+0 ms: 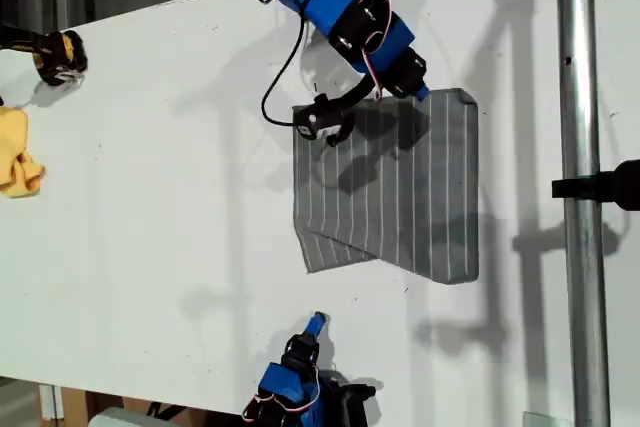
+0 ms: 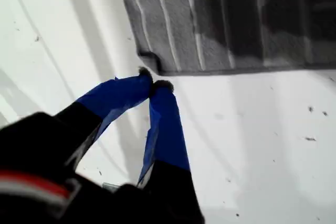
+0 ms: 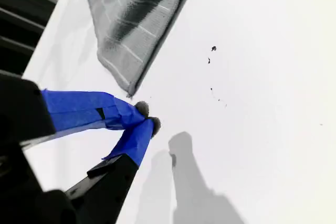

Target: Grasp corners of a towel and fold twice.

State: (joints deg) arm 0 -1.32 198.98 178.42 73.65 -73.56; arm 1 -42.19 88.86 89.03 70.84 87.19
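Towel [image 1: 400, 192] first: the grey pinstriped cloth lay flat on the white desk [image 1: 150, 247], between the two arms and nearer the metal pole [image 1: 580, 147] on the exterior view's right than the yellow cloth [image 1: 15, 162] at that view's left edge.

It looked folded at least once. A second layer showed along one side, and a slanted flap stuck out at the corner [image 1: 305, 267] nearest the desk's front edge, so the edges did not line up neatly. I could not tell from where I stood whether that was one fold or two. If only one, a second fold was left to do, and the skewed corner wanted squaring either way.

My first gripper [image 2: 152, 85] sat just off the towel's far edge, beside a corner [image 2: 144, 59]. Its blue-taped fingertips were pinched together with no cloth between them. In the exterior view it reached in from the desk's far edge [image 1: 420, 90].

My second gripper [image 3: 147, 116] was also pressed closed and empty. It waited well apart from the towel near the desk's front edge [image 1: 316, 324], facing the cloth's near corner [image 3: 128, 94].
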